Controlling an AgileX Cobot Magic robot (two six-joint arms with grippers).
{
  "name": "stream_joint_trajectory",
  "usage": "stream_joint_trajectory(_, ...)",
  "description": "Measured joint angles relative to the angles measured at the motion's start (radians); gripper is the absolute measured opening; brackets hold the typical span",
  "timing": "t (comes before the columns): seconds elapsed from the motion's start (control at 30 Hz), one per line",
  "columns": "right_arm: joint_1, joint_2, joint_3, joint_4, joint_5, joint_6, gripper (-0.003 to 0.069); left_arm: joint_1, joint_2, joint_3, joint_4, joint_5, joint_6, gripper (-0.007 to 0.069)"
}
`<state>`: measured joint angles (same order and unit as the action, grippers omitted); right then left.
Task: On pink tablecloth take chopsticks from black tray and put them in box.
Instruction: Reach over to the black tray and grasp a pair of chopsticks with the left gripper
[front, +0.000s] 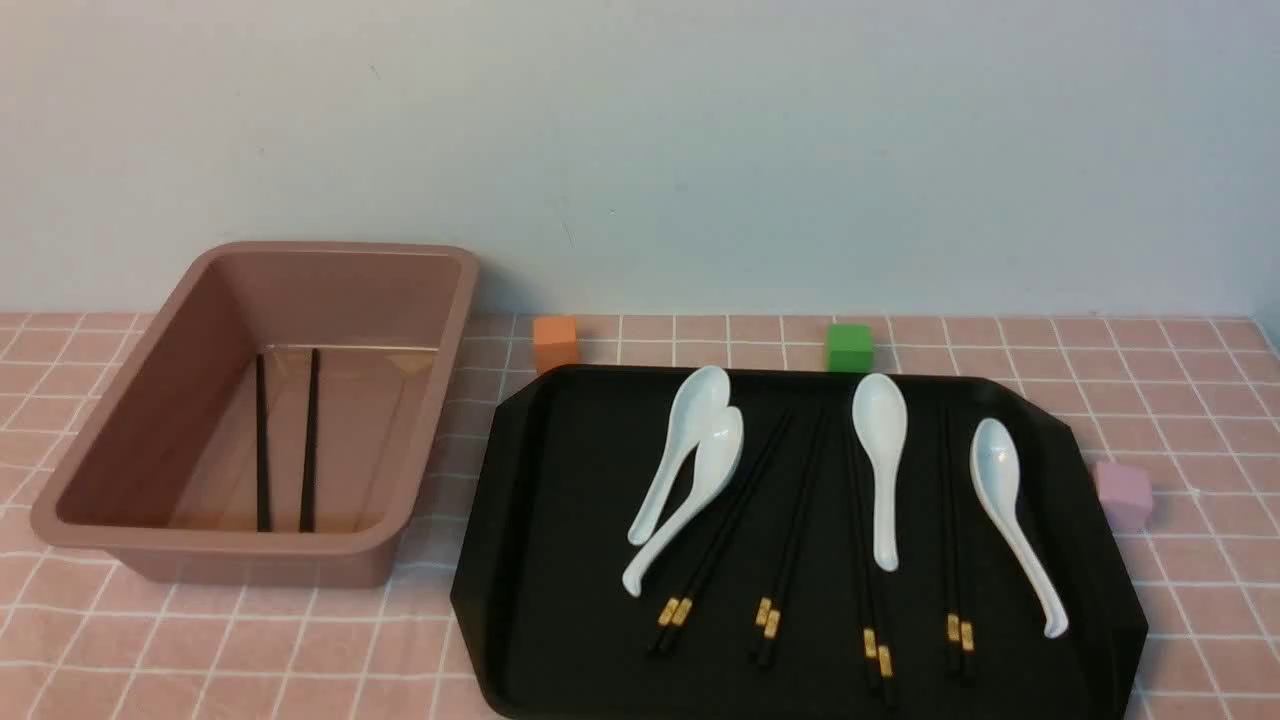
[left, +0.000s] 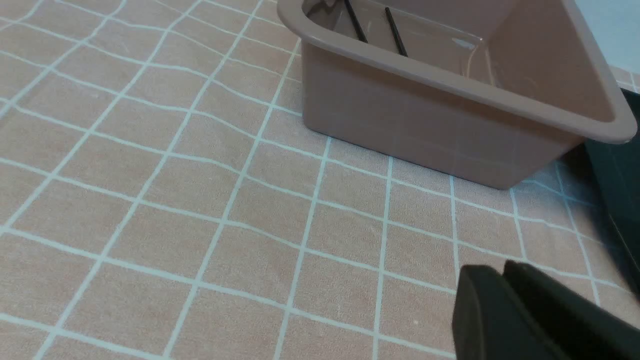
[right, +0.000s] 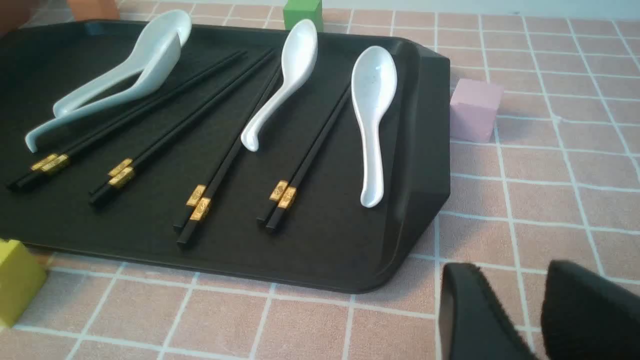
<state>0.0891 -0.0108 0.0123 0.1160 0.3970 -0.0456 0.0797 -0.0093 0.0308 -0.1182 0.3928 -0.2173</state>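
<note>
Eight chopsticks (right: 312, 150), black tray (right: 320, 250) (clear of jaws)

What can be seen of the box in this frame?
The box is a deep rectangular tub, dusty pink-brown and plastic by its look, with rounded corners and a flared rim. It stands upright on the pink tablecloth, left of the black tray, with a strip of cloth showing between them. Two black chopsticks lie apart, roughly parallel, on its floor.

Four pairs of gold-banded chopsticks (front: 792, 545) lie on the black tray (front: 560, 520); two sticks (front: 262, 440) rest inside the box (front: 140, 420), left, on the pink tablecloth (front: 250, 650).
</note>
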Motion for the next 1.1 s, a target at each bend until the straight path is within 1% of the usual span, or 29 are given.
stream_joint_trajectory(0.93,0.0,0.0,0.0,0.0,0.0,0.0,0.024,0.0,0.0,0.0,0.0,-0.011,0.0,0.0085)
stream_joint_trajectory(1.0,0.0,0.0,0.0,0.0,0.0,0.0,0.024,0.0,0.0,0.0,-0.025,-0.041,-0.016,0.009)
stream_joint_trajectory(1.07,0.0,0.0,0.0,0.0,0.0,0.0,0.024,0.0,0.0,0.0,-0.118,-0.094,-0.078,0.0092)
stream_joint_trajectory(1.1,0.0,0.0,0.0,0.0,0.0,0.0,0.024,0.0,0.0,0.0,-0.131,-0.1,-0.085,0.0092)
